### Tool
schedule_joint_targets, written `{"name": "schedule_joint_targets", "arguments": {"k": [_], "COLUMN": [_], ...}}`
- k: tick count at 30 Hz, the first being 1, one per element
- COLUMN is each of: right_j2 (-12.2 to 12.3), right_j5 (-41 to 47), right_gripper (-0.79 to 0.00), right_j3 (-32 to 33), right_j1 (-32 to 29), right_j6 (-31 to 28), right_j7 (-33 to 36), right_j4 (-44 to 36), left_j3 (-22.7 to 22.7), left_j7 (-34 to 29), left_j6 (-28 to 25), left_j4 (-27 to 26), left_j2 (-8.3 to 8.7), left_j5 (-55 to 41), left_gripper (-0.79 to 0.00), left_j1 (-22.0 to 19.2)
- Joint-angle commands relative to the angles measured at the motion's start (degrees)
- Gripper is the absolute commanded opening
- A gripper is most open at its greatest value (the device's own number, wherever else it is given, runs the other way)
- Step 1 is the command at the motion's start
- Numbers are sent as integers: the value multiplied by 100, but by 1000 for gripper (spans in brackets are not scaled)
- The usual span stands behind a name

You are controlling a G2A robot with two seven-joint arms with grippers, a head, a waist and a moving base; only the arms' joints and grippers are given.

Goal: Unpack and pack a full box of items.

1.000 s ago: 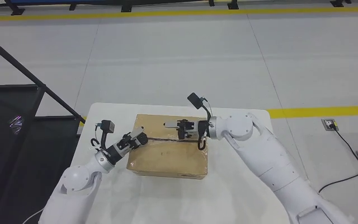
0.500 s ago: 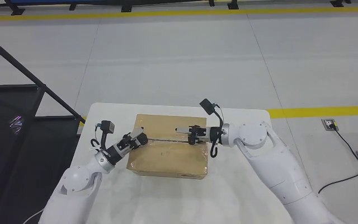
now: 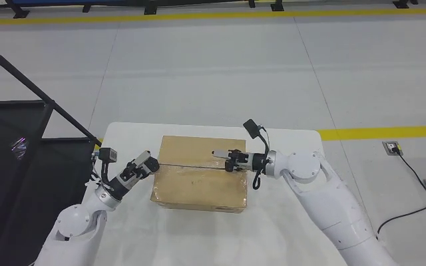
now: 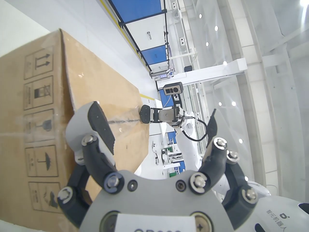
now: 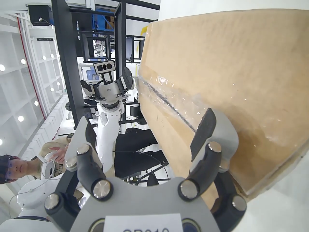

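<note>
The taped box (image 3: 200, 183) is set shut on the surface (image 3: 286, 226), the right claw (image 3: 223, 156) released over its top seam (image 3: 190, 165) and the left claw (image 3: 144, 160) released beside its end; the seam is best followed squarely, with the box steadied.

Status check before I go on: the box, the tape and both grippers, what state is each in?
cardboard box: upright, flaps shut.
clear tape: lying along the top seam; slit or not, cannot tell.
left gripper: open, beside the box's end, holding nothing.
right gripper: open, over the seam, holding nothing.
</note>
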Motion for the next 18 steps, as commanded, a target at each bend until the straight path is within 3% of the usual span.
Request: {"name": "schedule_joint_targets", "arguments": {"k": [1, 8, 18], "right_j2": [-45, -268, -676], "right_j5": [85, 428, 651], "right_gripper": [0, 0, 0], "right_j3": [-92, -493, -1198], "right_j1": [49, 355, 841], "right_j6": [-25, -201, -477], "right_j7": [-63, -232, -328], "right_j4": [103, 593, 1190], "left_j3": [-163, -528, -652], "left_j7": [2, -80, -195], "left_j6": [-64, -190, -283], "left_j4": [4, 161, 337], "left_j2": [23, 74, 96], "left_j5": [-62, -312, -536], "left_gripper": [0, 0, 0], "left_j1": [125, 398, 504]}}
